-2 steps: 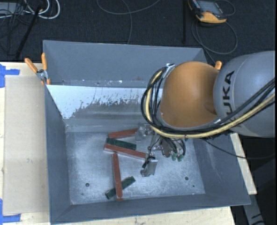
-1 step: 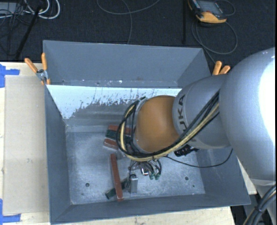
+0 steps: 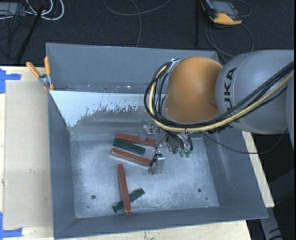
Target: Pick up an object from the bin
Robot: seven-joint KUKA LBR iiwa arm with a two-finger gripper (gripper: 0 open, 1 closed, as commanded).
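As my gripper [image 3: 156,165] sits at the 3 o'clock end of the flat red-brown stick [image 3: 130,156], centre of grey metal bin [image 3: 82,184], prob. grasp step; can't tell if clenched. Nxt: secure grip, lift.

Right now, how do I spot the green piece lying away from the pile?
In the grey bin, look at the floor near the view's lower edge, below the pile of bars. A long red-brown stick lies there, and the short dark green bar crosses its lower end. The other green bar sits inside the pile.
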